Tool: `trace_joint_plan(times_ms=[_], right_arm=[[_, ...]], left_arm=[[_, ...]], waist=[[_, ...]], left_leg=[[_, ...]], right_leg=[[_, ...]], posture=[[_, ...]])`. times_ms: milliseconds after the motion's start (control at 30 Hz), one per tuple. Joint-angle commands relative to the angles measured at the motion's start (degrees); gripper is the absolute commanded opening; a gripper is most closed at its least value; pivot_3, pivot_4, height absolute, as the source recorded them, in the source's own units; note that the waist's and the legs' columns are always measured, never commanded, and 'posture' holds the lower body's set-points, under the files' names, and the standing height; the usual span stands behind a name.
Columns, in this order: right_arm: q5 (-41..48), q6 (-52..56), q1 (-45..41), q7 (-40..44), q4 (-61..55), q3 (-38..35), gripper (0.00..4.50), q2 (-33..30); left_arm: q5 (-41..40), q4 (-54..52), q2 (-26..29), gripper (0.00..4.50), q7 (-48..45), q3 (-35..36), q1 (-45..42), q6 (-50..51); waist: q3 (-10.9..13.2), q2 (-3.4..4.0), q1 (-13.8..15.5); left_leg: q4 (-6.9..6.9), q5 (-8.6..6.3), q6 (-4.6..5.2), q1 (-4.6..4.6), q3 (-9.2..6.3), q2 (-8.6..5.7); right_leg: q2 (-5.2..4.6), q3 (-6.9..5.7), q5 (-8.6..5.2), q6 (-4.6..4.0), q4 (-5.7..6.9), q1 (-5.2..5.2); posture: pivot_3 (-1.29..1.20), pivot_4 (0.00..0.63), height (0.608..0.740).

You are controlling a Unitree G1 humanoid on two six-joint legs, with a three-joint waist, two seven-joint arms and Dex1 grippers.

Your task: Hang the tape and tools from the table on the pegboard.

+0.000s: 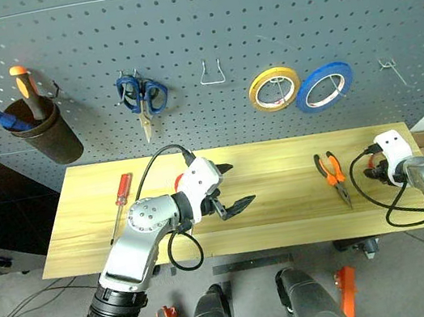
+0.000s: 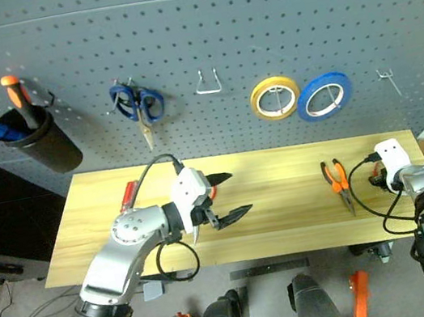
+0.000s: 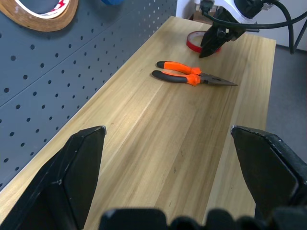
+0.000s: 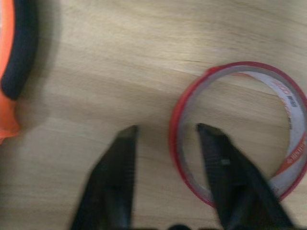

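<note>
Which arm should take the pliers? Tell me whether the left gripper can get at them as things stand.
Probably yes. The left gripper hangs open over the table and faces the pliers, with bare wood between. The right gripper sits nearer, but it straddles the rim of the red tape.

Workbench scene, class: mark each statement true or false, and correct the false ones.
1. The pliers lie on the table. True.
2. The red tape hangs on the pegboard. False: it lies flat on the table.
3. The right hand has one finger inside the tape's ring and one outside. True.
4. The left hand holds the screwdriver. False: it is open and empty; the screwdriver lies on the table.
5. The yellow roll and the blue roll hang on the pegboard. True.
</note>
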Motion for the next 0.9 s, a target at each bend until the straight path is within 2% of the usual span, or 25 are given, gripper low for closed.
trace_joint_plan(times_ms=[33,67,233,333,400,500,600,667,800,900], right_arm=[[-2.33,0.31,0.36,0.82,2.31,1.57,0.37,-0.85],[-2.40,0.34,0.32,0.87,2.47,1.60,0.02,-0.73],[-2.44,-1.82,1.46,-0.78,1.25,0.82,0.02,-0.44],[-3.28,-4.37,4.80,-0.86,-5.87,1.69,0.02,-2.05],[-3.20,-4.03,9.87,-0.49,-15.87,1.26,0.02,-3.80],[-1.99,2.63,25.75,-3.25,-46.44,-4.83,0.02,-5.99],[-2.73,8.44,36.83,-7.20,-67.86,-9.78,0.02,-4.55],[-4.23,11.68,43.77,-11.01,-82.44,-12.51,0.02,-1.17],[-8.15,14.33,50.22,-16.41,-102.13,-11.78,0.02,5.17],[-11.68,14.47,49.51,-19.12,-111.63,-9.03,0.02,8.32]], left_arm=[[-1.91,-3.77,-0.28,4.50,-1.14,-0.10,0.45,0.27],[-2.34,-4.06,-0.32,4.50,-1.50,-0.09,0.51,0.46],[-4.86,-5.89,-0.20,4.50,-3.82,-0.07,0.66,0.86],[-5.28,-6.05,-1.08,4.50,-3.07,0.79,-0.25,-0.36],[-5.97,-6.26,-2.50,4.50,-2.00,1.82,-1.17,-1.21],[-6.35,-6.77,-2.51,4.50,-3.16,1.22,-2.87,-1.04],[-6.71,-6.41,-3.69,4.50,-2.34,1.22,-4.39,-1.01],[-6.57,-5.59,-5.12,4.50,-1.71,0.94,-5.84,-1.64],[-5.34,-3.81,-6.86,4.50,-1.66,0.02,-7.52,-4.11],[-5.48,-2.62,-8.03,4.50,-1.46,0.34,-8.63,-5.76]], waist=[[0.00,-0.01,0.05],[0.00,-0.02,0.06],[-0.01,-0.04,0.07],[0.00,-0.03,0.10],[0.01,0.00,0.27],[0.08,0.22,0.54],[0.09,0.30,0.13],[0.13,0.35,-0.05],[0.18,0.33,-0.33],[0.29,0.37,-0.42]], left_leg=[[0.00,0.00,0.00,0.00,-0.01,0.00],[0.00,0.00,0.00,0.00,-0.01,0.00],[0.00,0.00,-0.01,-0.01,-0.03,0.00],[0.01,0.00,-0.01,0.00,-0.03,0.00],[0.02,0.00,-0.01,-0.05,-0.08,-0.01],[0.05,0.00,-0.02,-0.29,-0.24,0.08],[0.15,0.02,-0.16,-0.56,-0.24,0.17],[0.43,-0.02,-0.16,-0.76,-0.24,0.21],[0.81,-0.10,-0.11,-0.94,-0.24,0.38],[0.84,-0.05,-0.17,-0.90,-0.14,0.40]], right_leg=[[0.00,-0.01,0.00,0.00,0.00,0.00],[-0.01,-0.01,0.00,0.01,-0.01,0.01],[-0.01,-0.04,0.00,0.01,-0.01,0.01],[-0.01,-0.04,0.00,0.01,0.00,0.01],[-0.04,-0.08,0.00,0.02,-0.01,-0.01],[-0.15,-0.15,-0.13,0.23,0.01,-0.13],[-0.16,-0.14,-0.15,0.26,0.06,-0.37],[-0.14,-0.12,-0.14,0.27,0.17,-0.53],[0.06,-0.05,-0.24,0.45,0.64,-0.83],[0.12,0.06,-0.32,0.58,0.81,-0.96]], posture=[[-0.07,0.328,0.740],[-0.07,0.328,0.740],[-0.08,0.316,0.740],[-0.09,0.317,0.740],[-0.10,0.317,0.740],[-0.11,0.322,0.740],[-0.15,0.333,0.740],[-0.17,0.336,0.740],[-0.18,0.340,0.740],[-0.20,0.343,0.740]])
